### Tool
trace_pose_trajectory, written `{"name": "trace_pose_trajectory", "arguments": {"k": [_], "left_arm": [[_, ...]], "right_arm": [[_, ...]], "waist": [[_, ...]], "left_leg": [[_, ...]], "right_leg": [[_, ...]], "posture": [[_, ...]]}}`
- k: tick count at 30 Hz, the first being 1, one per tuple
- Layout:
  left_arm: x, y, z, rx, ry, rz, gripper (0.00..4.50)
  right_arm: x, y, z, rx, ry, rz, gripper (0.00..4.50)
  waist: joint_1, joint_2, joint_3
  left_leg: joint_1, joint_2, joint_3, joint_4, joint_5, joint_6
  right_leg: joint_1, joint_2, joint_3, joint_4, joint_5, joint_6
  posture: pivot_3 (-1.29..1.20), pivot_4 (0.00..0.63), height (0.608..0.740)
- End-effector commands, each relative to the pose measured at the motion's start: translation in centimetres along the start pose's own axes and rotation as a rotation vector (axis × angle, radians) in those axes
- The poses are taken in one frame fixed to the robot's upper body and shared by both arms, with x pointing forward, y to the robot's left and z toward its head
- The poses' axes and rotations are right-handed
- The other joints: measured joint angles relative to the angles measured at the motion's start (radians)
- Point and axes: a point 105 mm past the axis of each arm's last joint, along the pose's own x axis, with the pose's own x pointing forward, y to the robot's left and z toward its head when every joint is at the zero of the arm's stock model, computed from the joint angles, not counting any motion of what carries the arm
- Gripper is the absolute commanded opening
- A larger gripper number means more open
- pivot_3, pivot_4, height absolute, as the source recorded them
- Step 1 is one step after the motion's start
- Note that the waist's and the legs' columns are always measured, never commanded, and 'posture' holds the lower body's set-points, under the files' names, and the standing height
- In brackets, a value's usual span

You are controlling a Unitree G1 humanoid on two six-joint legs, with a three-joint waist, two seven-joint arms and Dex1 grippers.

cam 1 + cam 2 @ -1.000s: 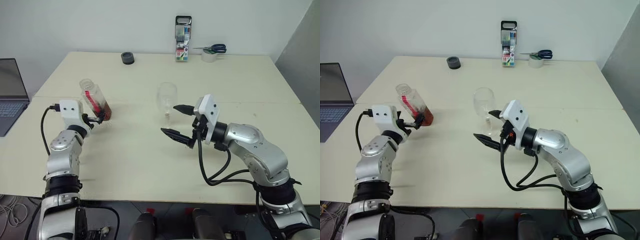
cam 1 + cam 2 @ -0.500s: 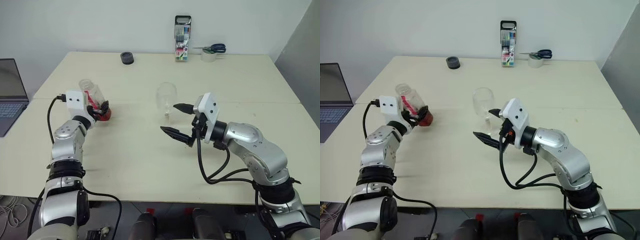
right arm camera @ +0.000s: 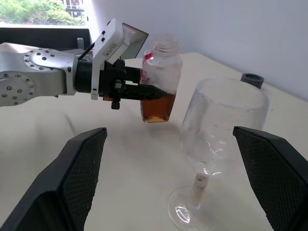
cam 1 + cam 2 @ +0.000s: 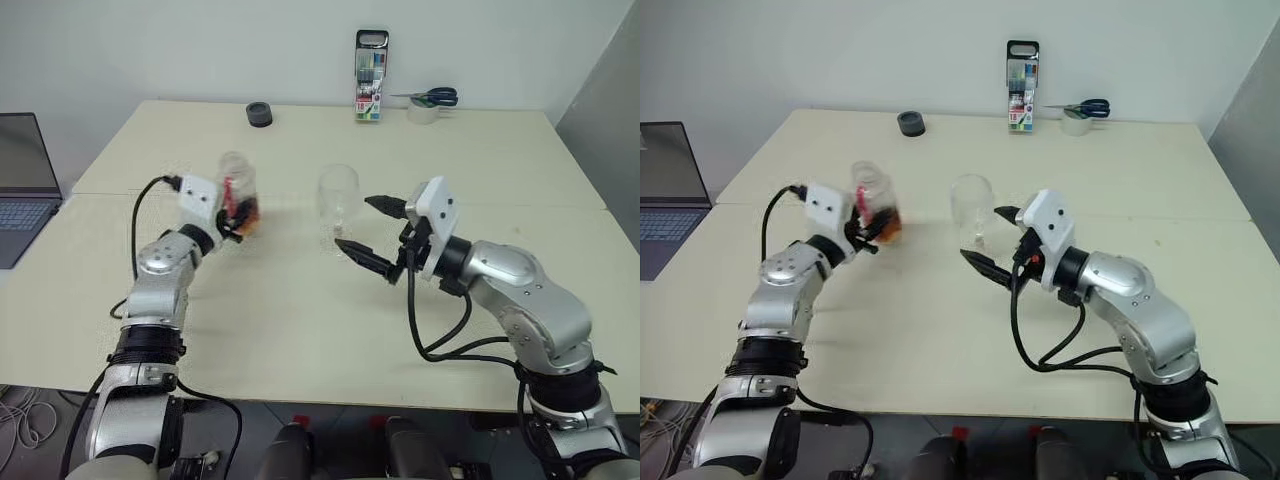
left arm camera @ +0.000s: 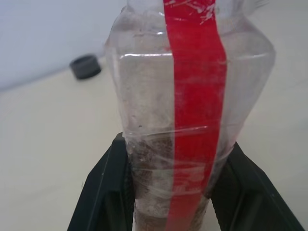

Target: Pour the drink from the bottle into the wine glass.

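Facing the uncapped bottle (image 3: 161, 77) mouth, amber drink (image 3: 156, 107) below, right wrist view.

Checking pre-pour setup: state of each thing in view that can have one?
bottle: uncapped, upright, held off the table
drink: low in the bottle
wine glass: upright, empty
left hand: shut on the bottle
right hand: open beside the glass
laptop: open

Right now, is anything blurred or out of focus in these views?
Left wrist view: the bottle is fairly sharp, close to the lens. Right wrist view: the wine glass reads clearly, that gripper's own fingers look sharp. Head views are sharp except for the left hand and its bottle, blurred by motion.
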Motion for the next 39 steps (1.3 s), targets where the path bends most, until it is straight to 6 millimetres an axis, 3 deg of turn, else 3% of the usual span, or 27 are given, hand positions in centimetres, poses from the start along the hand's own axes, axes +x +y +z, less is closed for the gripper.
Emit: {"name": "trace_pose_trajectory", "arguments": {"k": [1,9,14,22,39], "left_arm": [[0.8,-0.2,5.1,0.226,-0.149,-0.023,1.68],[2.4,-1.0,8.8,0.570,-0.282,-0.034,1.68],[3.1,-0.8,9.3,0.714,-0.316,-0.032,1.68],[3.8,-1.1,10.1,0.860,-0.377,-0.055,1.68],[3.9,0.4,10.5,1.063,-0.404,-0.031,1.68]], "right_arm": [[-0.8,-0.1,1.2,-0.034,-0.039,-0.026,4.50],[-0.9,-0.6,1.0,-0.017,-0.042,-0.065,4.50],[-0.8,-1.5,1.3,0.041,-0.073,-0.124,4.50],[-0.7,-1.3,1.3,0.063,-0.073,-0.100,4.50],[-3.5,-2.5,0.5,-0.005,-0.009,-0.006,4.50]], "waist": [[-0.003,0.000,0.000],[-0.007,0.000,0.000],[-0.008,0.000,0.000],[-0.009,0.000,0.000],[-0.020,-0.001,0.000]], "left_leg": [[0.000,0.000,0.000,0.000,0.000,0.000],[0.000,0.000,0.003,0.000,0.000,0.000],[0.000,0.000,0.003,0.000,0.000,0.000],[0.000,-0.001,0.003,0.000,0.000,0.001],[0.000,-0.002,0.003,0.000,-0.002,0.004]], "right_leg": [[0.000,0.000,0.000,0.000,0.000,0.000],[0.000,0.001,0.000,0.000,0.000,0.000],[0.000,0.001,0.000,0.000,0.000,0.000],[0.000,0.001,0.000,0.000,0.000,0.000],[0.000,0.001,-0.001,0.001,0.000,0.000]], "posture": [[0.00,0.150,0.740],[0.00,0.150,0.740],[0.00,0.150,0.740],[0.00,0.150,0.740],[0.00,0.150,0.740]]}}
